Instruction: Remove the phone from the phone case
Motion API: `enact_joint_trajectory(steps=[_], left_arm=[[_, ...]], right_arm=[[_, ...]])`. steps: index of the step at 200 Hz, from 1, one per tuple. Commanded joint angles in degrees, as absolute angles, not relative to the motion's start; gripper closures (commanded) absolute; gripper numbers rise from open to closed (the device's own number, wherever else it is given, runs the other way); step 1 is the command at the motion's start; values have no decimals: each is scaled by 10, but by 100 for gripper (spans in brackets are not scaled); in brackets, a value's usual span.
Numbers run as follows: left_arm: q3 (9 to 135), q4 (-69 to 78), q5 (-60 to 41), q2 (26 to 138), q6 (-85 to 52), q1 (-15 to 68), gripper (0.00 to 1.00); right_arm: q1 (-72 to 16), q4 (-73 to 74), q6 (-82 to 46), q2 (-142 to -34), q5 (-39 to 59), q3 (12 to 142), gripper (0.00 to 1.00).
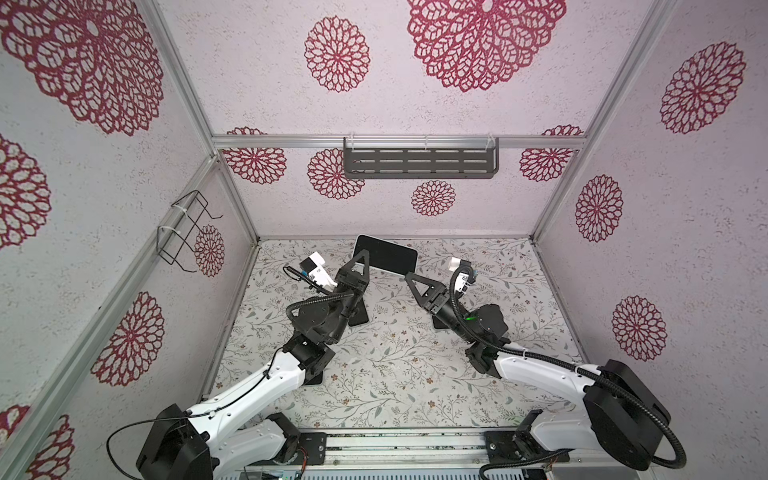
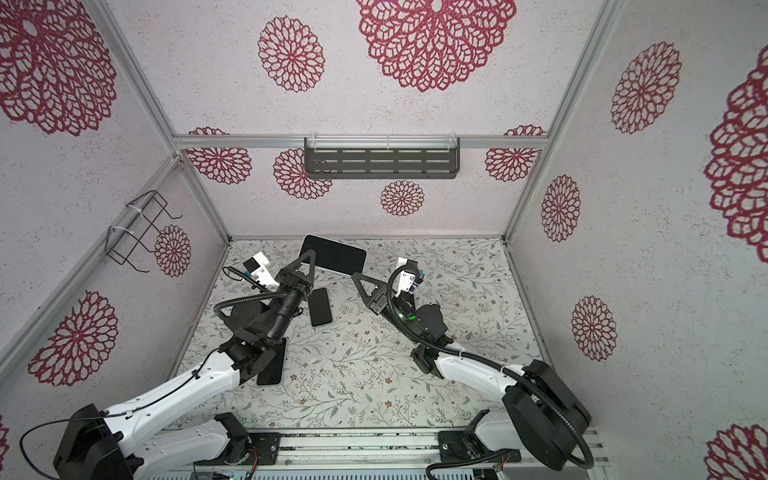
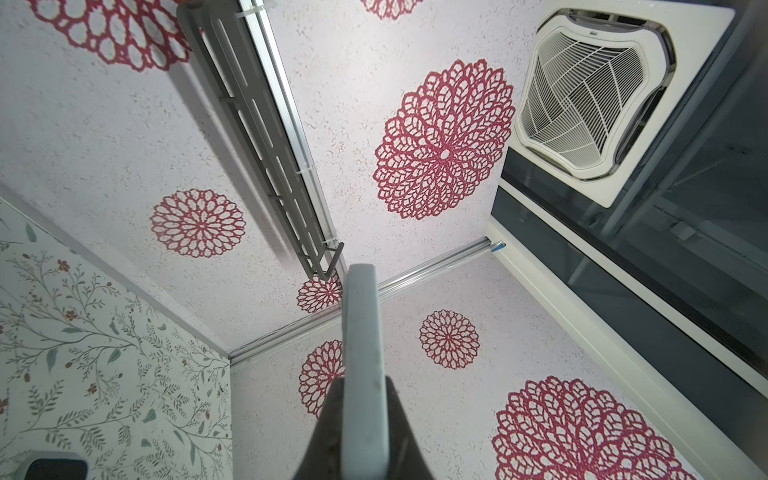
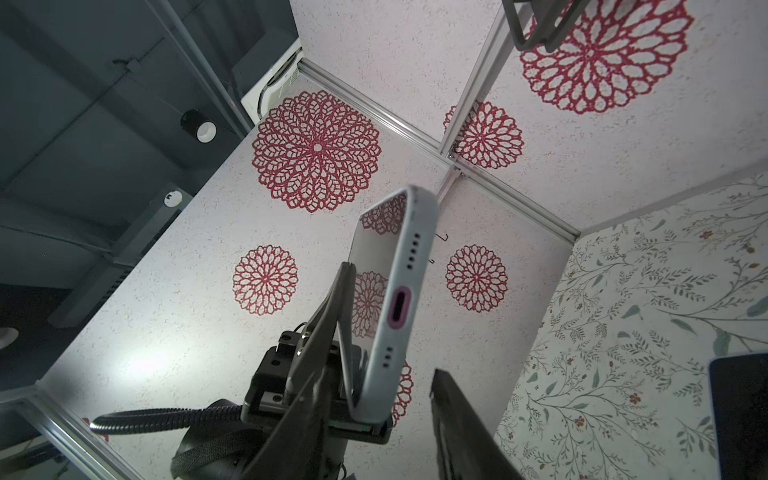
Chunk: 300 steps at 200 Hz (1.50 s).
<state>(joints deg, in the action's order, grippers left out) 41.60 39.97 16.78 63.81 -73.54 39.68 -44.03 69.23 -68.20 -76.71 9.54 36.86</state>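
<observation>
The left hand (image 1: pixel 360 257) is clenched on one end of the phone case (image 1: pixel 390 254) and holds it above the tabletop (image 1: pixel 395 353), with the phone (image 4: pixel 371 257) inside. The right hand (image 1: pixel 409 275) is released, its fingers (image 4: pixel 457 415) apart around the opposite end.

Enclosure walls (image 1: pixel 374 104) are papered pale grey and printed with red rosettes (image 1: pixel 337 54). Panels are framed in aluminium profile (image 1: pixel 291 142). A grey slotted shelf (image 1: pixel 419 162) is hung on the back wall; a black wire rack (image 1: pixel 183 232) is zip-tied to a side wall. The counter (image 1: pixel 395 374) is covered in leaf-and-flower print. A ceiling AC cassette (image 3: pixel 590 99) and a round spotlight (image 4: pixel 199 126) are seen overhead.
</observation>
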Motion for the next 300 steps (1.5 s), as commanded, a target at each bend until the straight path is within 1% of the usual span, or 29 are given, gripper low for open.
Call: enact_joint_trajectory(steps=[1,16,44,69,88,118,133,183,212,228,245,271,300], left_arm=[[417,452,163,636,-744,402,100],[417,454,161,638,-744,402,100],[414,457,162,638,-743,402,100],[411,461,163,639,-744,402,100],[410,461,165,637,-744,401,100],[410,457,166,637,-746,401,100],[411,448,172,637,-751,401,100],[423,389,193,622,-775,396,100],[431,345,193,617,-812,382,100],[442,304,183,616,-842,371,100],[450,283,173,619,-864,365,100],[469,229,149,624,-904,350,100],[483,207,116,635,-941,333,100]], right_arm=[[-439,752,-699,-772,109,396,64],[-439,756,-700,-775,108,396,66],[-436,752,-697,-770,106,396,68],[-435,752,-698,-768,105,394,73],[-433,758,-701,-768,104,390,76],[-432,757,-701,-765,104,388,83],[-432,757,-700,-764,105,388,90],[-432,764,-694,-765,118,378,95],[-432,769,-686,-764,132,377,97],[-432,765,-677,-763,142,378,97],[-432,766,-664,-763,147,374,100],[-432,760,-630,-760,164,367,99],[-433,769,-591,-754,172,349,99]])
